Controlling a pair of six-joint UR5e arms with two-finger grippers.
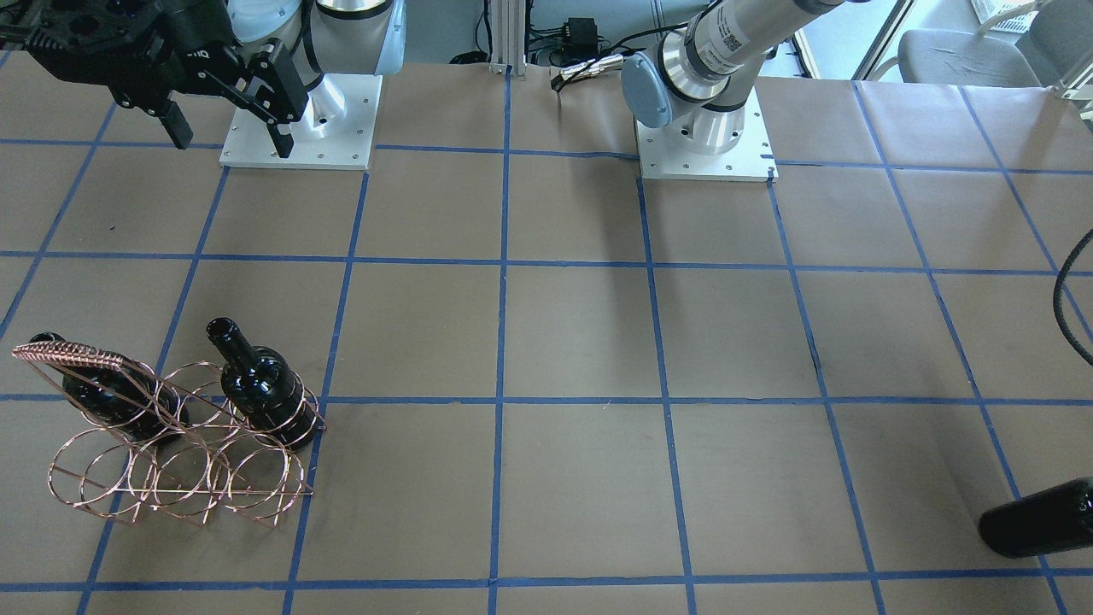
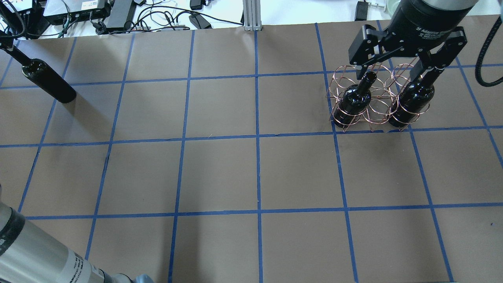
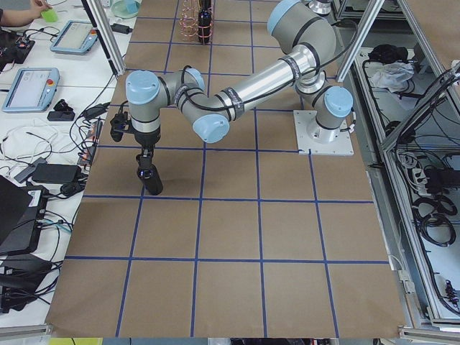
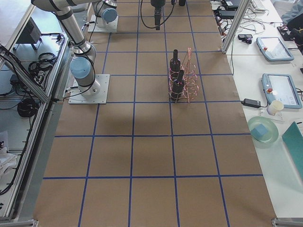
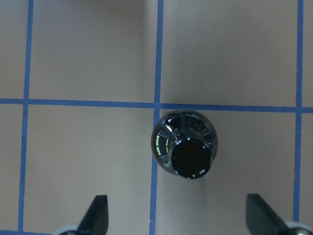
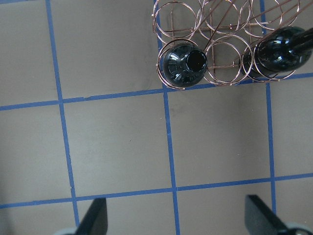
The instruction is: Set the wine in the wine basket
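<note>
The copper wire wine basket [image 1: 73, 352] stands at the table's far right [image 2: 338, 79] and holds two upright black wine bottles [image 1: 260, 386] [image 1: 107, 395]. My right gripper [image 1: 229, 132] is open and empty, high above the table on the robot's side of the basket; both bottles [image 6: 183, 66] [image 6: 281, 51] show at the top of its wrist view. A third wine bottle [image 2: 47, 80] stands upright at the far left. My left gripper [image 5: 178, 218] is open right above it; the bottle's mouth [image 5: 191, 156] lies just ahead of the fingertips [image 5: 98, 215].
The brown paper table top has a blue tape grid [image 2: 257, 135]. Cables and boxes [image 2: 118, 11] lie beyond the far edge. A black hose [image 2: 487, 51] hangs by the right arm. The arm bases [image 1: 299, 124] [image 1: 704, 141] stand at the robot's edge.
</note>
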